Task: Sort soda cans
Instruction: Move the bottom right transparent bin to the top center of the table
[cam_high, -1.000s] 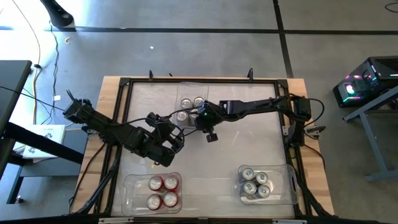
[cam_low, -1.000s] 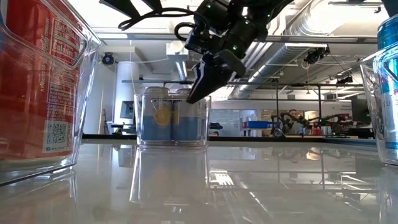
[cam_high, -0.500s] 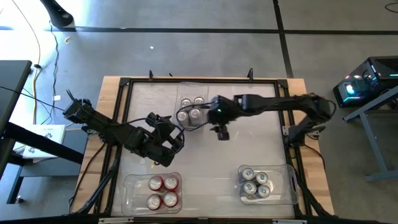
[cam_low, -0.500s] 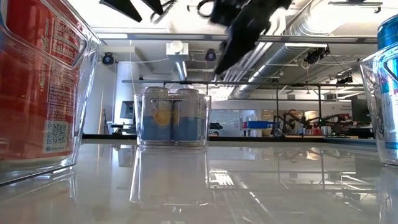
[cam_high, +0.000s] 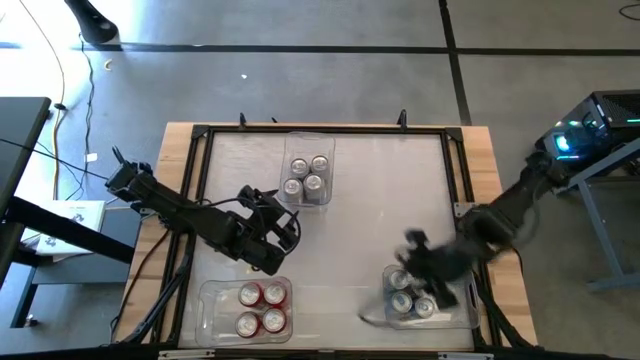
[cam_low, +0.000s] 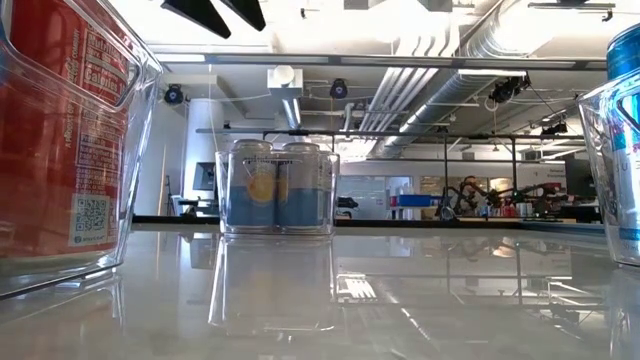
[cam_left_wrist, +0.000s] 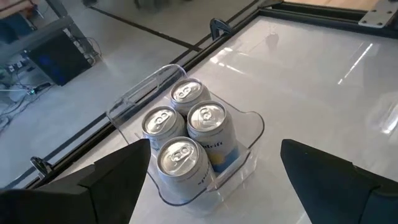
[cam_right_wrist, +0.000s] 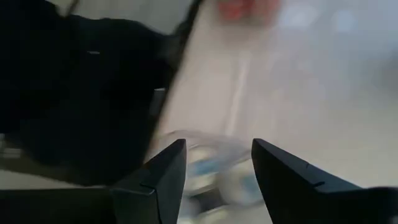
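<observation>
High view: right gripper (cam_high: 425, 275) is hovering, blurred, over the blue cans (cam_high: 411, 295) in their bin (cam_high: 468, 300); red cans (cam_high: 262, 308) are sitting just below the left gripper (cam_high: 283, 232).

Left wrist view: fingers (cam_left_wrist: 118, 177) are standing apart, silver cans (cam_left_wrist: 186, 134) ahead.

Right wrist view: fingers (cam_right_wrist: 165, 171) are standing apart, empty.

in the high view we see the right gripper (cam_high: 425, 268) only as a dark smear over the lower-right bin (cam_high: 470, 300), hiding part of the blue cans (cam_high: 403, 281). in the low view the red can (cam_low: 60, 140) is cut off at the left edge, and the left gripper (cam_low: 225, 12) by the top edge.
</observation>
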